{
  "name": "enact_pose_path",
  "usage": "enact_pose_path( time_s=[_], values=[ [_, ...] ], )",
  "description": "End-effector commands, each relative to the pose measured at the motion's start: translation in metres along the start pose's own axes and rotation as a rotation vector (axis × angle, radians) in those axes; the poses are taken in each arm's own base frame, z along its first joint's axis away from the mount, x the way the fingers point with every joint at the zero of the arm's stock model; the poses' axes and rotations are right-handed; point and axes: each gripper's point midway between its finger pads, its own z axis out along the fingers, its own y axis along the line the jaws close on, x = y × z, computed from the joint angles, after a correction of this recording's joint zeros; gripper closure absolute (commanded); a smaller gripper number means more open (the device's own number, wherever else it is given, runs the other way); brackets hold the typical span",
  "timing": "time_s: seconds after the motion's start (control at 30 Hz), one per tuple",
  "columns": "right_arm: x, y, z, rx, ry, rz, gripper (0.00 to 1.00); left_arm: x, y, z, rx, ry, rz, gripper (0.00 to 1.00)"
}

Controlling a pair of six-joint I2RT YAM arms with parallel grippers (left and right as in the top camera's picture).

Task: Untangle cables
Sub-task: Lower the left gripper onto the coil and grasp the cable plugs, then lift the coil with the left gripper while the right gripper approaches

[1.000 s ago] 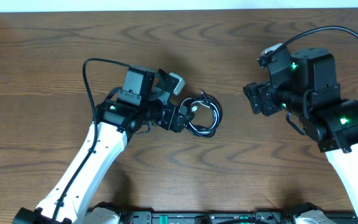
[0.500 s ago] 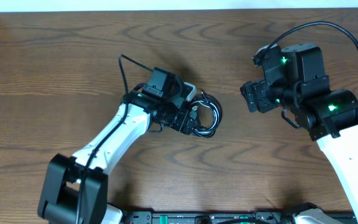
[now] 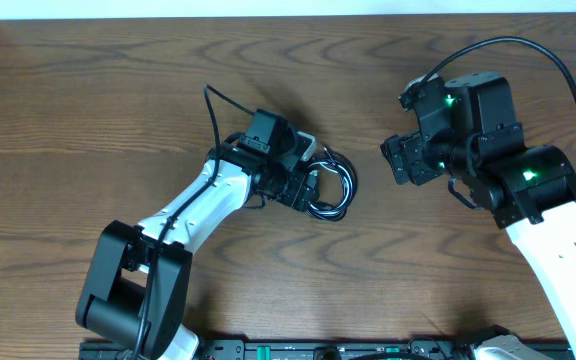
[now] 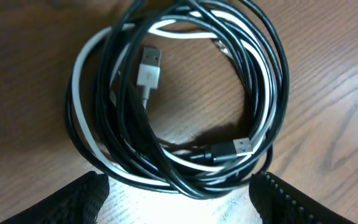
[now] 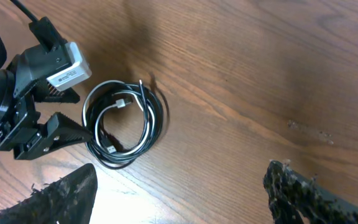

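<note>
Nothing here can be read with certainty. The only lettering in view is a few lines of tiny dark print on a white label (image 5: 67, 70), stuck on the dark camera block (image 5: 39, 59) up and to the left of the coiled cables (image 5: 124, 123) in the right wrist view; the print is too small to make out

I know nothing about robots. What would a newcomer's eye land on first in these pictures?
A coil of cables, black cords wound together with a white one, lies near the middle of the wooden table. A white plug rests inside the ring and a black plug at its rim. The left pincer sits open right at the coil, while the right pincer hangs open farther off.
</note>
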Motion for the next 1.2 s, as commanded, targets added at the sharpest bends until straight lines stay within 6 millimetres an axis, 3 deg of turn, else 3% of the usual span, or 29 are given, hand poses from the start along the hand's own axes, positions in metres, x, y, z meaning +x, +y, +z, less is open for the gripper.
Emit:
enact_pose_path(
  time_s=[0.0, 0.27, 0.37, 0.4, 0.47, 0.57, 0.6, 0.67, 0.8, 1.0, 1.17],
  values=[
    [-0.007, 0.006, -0.005, -0.025, -0.021, 0.017, 0.17, -0.008, 0.009, 0.005, -0.052, -0.016, -0.009, 0.23],
    [-0.007, 0.007, -0.005, -0.030, -0.020, 0.021, 0.17, -0.006, 0.007, 0.027, -0.044, 0.003, -0.014, 0.31],
    [-0.007, 0.006, -0.005, -0.029, -0.020, 0.021, 0.17, -0.005, 0.008, 0.029, -0.043, 0.009, -0.017, 0.47],
    [-0.007, 0.006, -0.005, -0.029, -0.021, 0.021, 0.17, -0.005, 0.008, 0.029, -0.043, 0.009, -0.017, 0.57],
    [-0.007, 0.007, -0.005, -0.030, -0.021, 0.021, 0.17, -0.005, 0.008, 0.029, -0.044, 0.009, -0.024, 0.64],
    [-0.007, 0.006, -0.005, -0.029, -0.021, 0.021, 0.17, -0.004, 0.007, 0.029, -0.043, 0.011, -0.030, 0.63],
    [-0.007, 0.006, -0.005, -0.029, -0.021, 0.021, 0.18, -0.004, 0.007, 0.030, -0.042, 0.011, -0.033, 0.53],
    [-0.007, 0.006, -0.005, -0.029, -0.021, 0.021, 0.17, -0.004, 0.005, 0.030, -0.041, 0.012, -0.034, 0.46],
    [-0.007, 0.006, -0.005, -0.029, -0.021, 0.021, 0.17, -0.001, 0.006, 0.032, -0.053, 0.018, -0.034, 0.41],
    [-0.007, 0.006, -0.005, -0.029, -0.021, 0.021, 0.17, 0.004, 0.011, 0.040, -0.060, 0.034, -0.052, 0.42],
    [-0.007, 0.006, -0.005, -0.029, -0.021, 0.021, 0.16, 0.012, 0.015, 0.052, -0.060, 0.068, -0.066, 0.61]
  ],
)
